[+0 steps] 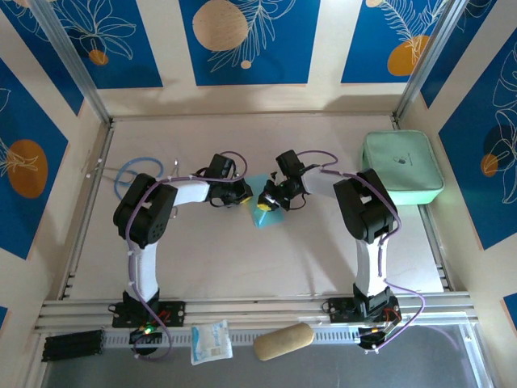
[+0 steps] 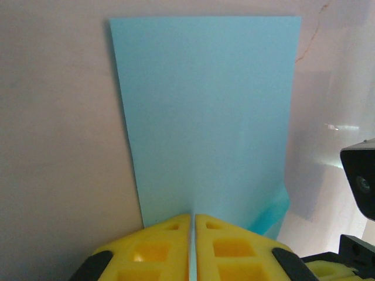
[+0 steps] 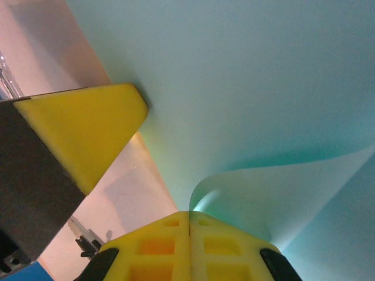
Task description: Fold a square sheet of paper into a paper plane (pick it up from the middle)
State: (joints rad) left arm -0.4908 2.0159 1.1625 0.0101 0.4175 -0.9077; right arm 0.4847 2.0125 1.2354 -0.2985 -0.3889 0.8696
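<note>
A: The left gripper [image 2: 192, 218] is pinched tight on the near edge of the square sheet of paper [image 2: 205, 117]. In its wrist view we see the two yellow pads pressed together with only a sliver of light blue between them.

B: And the right gripper [image 3: 188, 215]?

A: Its pads meet as well, and a curled flap of the sheet rises from where they join. We take it as clamped on the paper too, though the pinch point sits behind the pads, so we can't be fully sure.

B: Where do we place the sheet?

A: We take the mint-green case [image 1: 402, 168] as our mark. From above, the sheet lies over the table [image 1: 242, 259] to the left of the case, well apart from it and between the two grippers. The right gripper is on the case's side of the paper and the left gripper is on the side away from the case.

B: How does the paper lie?

A: In the left wrist view it stretches away from the pads with straight edges and a faint line up its middle. The near corner toward the case is lifted and bent. In the right wrist view one of the left gripper's fingers [image 3: 88, 129] meets the sheet's edge.

B: Anything else?

A: A white snack packet [image 1: 212, 341] and a tan oblong thing [image 1: 283, 341] lie side by side, well left of the case and nearer the arms' bases.
</note>
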